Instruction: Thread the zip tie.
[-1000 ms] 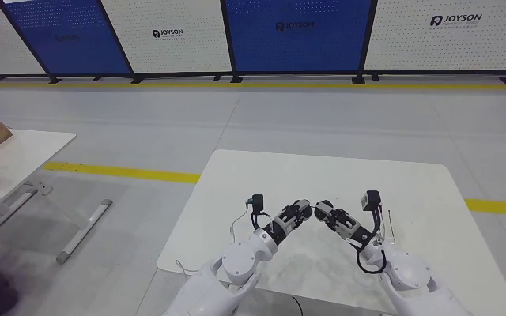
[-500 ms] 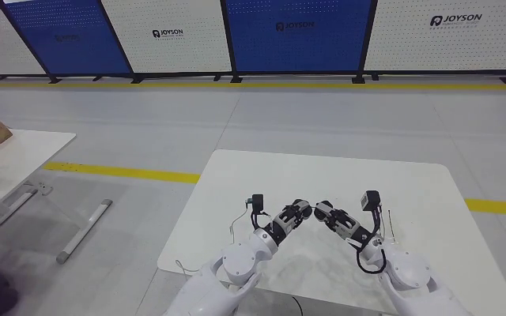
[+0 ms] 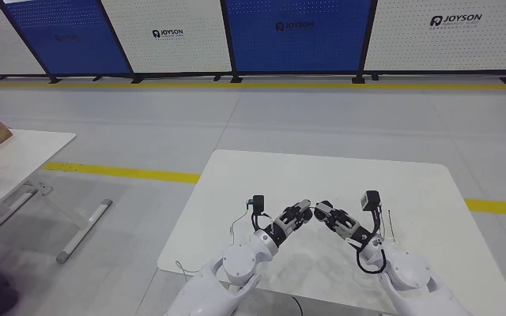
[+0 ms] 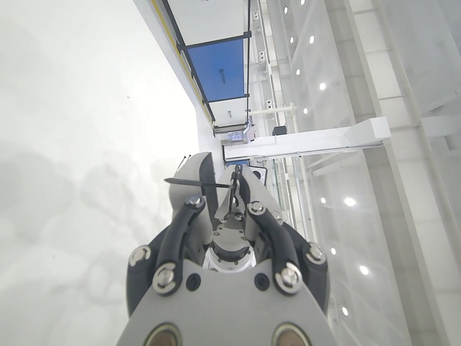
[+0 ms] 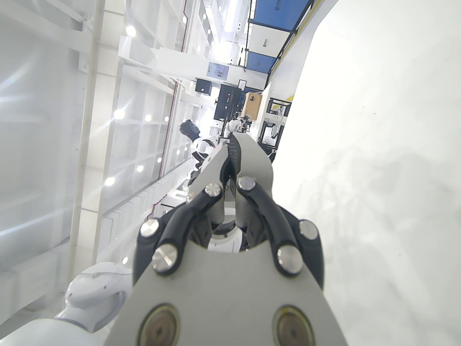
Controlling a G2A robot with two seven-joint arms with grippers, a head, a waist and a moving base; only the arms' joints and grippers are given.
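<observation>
Threading seemed under way over the bench [image 3: 261, 174]; the zip tie [image 4: 187, 182] crossed the left claw [image 4: 223, 163], its grip impossible to tell; the right claw [image 5: 227, 152] was clenched close opposite; next, the tail probably needed fine alignment with the head.

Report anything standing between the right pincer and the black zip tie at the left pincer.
Nothing visible does. The thin black plastic zip tie lies across the left pincer, and in the top view the right pincer meets it tip to tip above the white table.
</observation>
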